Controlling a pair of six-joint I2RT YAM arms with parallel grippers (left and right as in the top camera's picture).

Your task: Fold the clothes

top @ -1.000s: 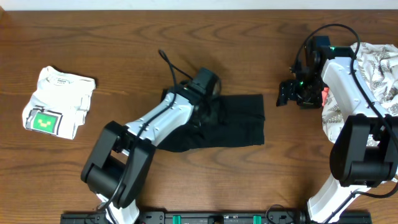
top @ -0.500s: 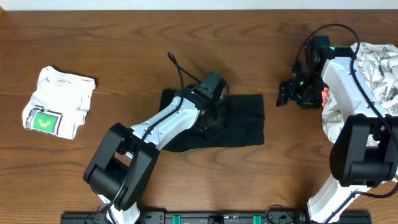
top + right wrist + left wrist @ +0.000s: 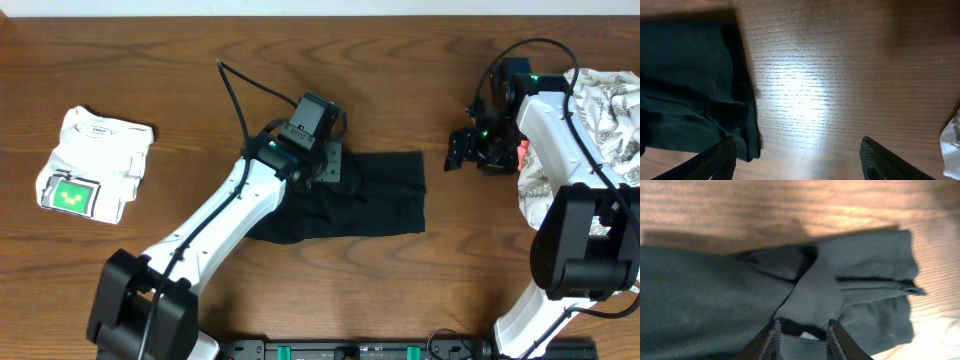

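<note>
My left gripper (image 3: 804, 332) has swung back over the black garment (image 3: 385, 195) at table centre, jaws narrow and empty. The right gripper (image 3: 797, 157) hangs wide open and empty beside it.

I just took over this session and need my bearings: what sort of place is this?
Likely a lab bench for laundry-folding trials: a wooden table, two arms mounted at its front edge, and clothing laid out: a black garment, a folded white shirt, a patterned pile.
</note>
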